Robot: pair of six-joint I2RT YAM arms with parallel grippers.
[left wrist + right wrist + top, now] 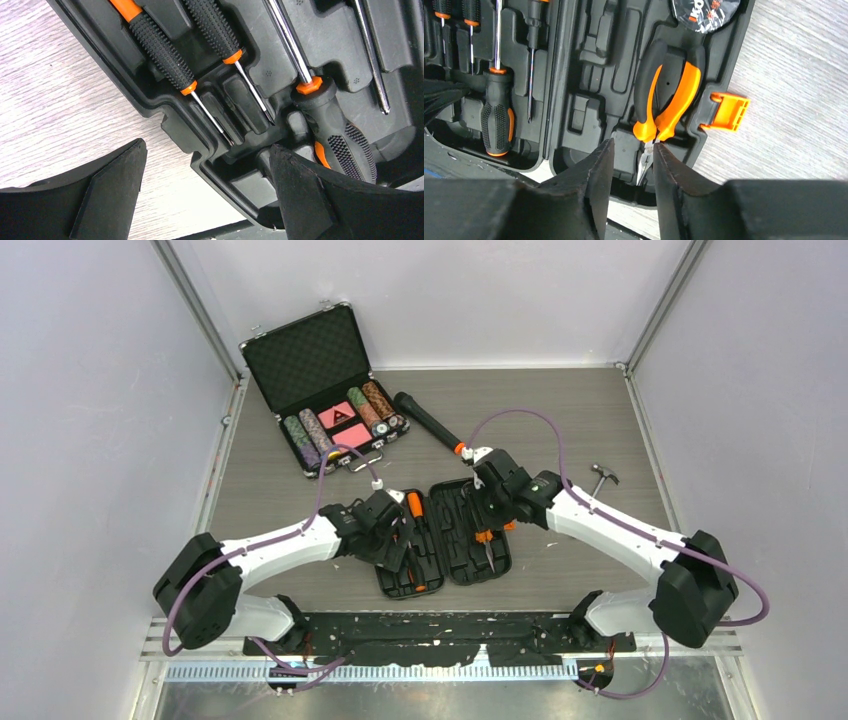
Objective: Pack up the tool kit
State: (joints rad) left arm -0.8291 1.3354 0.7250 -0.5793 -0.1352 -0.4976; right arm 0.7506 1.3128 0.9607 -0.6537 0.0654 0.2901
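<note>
In the right half of the tool kit case, the pliers lay lengthwise, nose below the jaws of the narrowly parted right gripper.

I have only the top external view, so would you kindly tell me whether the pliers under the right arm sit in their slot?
Observer: In the right wrist view the pliers appear seated in their moulded slot, nose below the right gripper's parted jaws.
Operator: Thank you; does anything stick out at the rim?
Observer: The orange latch juts from the case over the table, unfastened.
Operator: And on the left?
Observer: The left gripper is wide open, one finger over the table, the other over the case.
</note>
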